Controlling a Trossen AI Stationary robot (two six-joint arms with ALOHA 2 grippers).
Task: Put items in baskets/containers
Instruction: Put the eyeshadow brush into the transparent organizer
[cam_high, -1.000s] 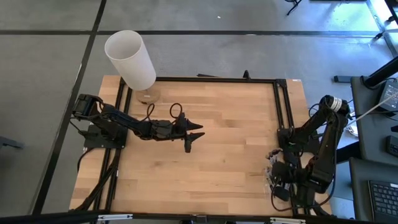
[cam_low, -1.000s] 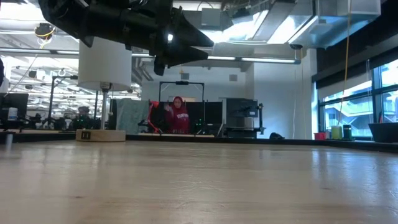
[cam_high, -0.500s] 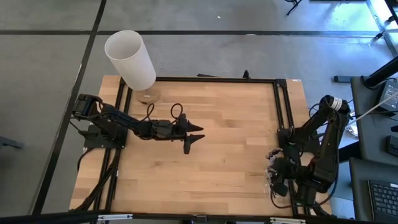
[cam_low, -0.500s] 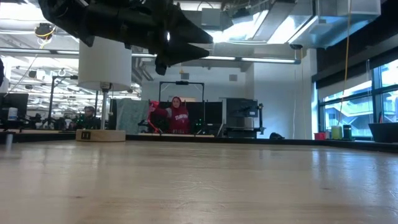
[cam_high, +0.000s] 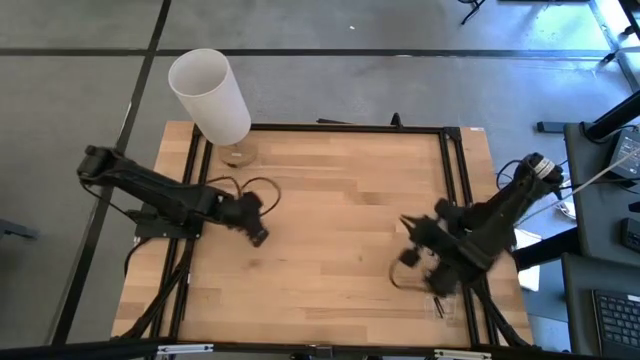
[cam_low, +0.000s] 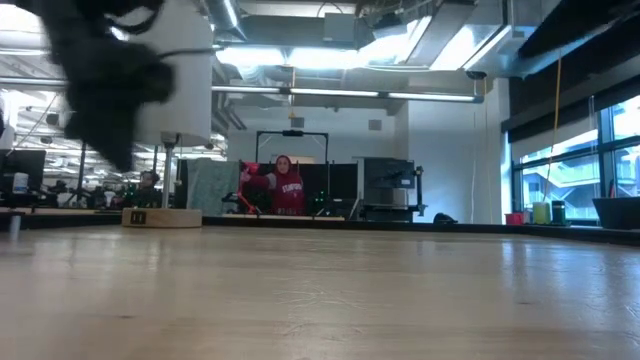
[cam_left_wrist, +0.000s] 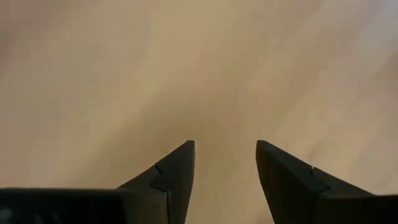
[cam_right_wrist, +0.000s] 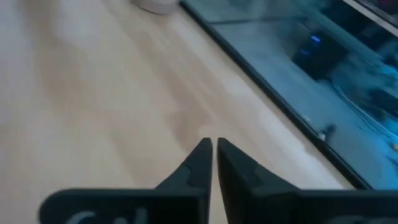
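Observation:
My left gripper hangs over the left part of the wooden table, pointing down. In the left wrist view its fingers stand open over bare wood, with nothing between them. My right gripper is over the right half of the table and points toward the far left. Its fingers are shut with nothing between them. I cannot make out the items or the baskets/containers in any view.
A lamp with a white cylindrical shade stands on a round base at the far left corner. It also shows in the low view. A black frame rail runs round the table. People sit in the room beyond.
My left gripper has drawn back from the table's middle toward the left edge and tipped from nearly level to pointing down. My right arm has swung in from the right edge, carrying its gripper over the table's right half.

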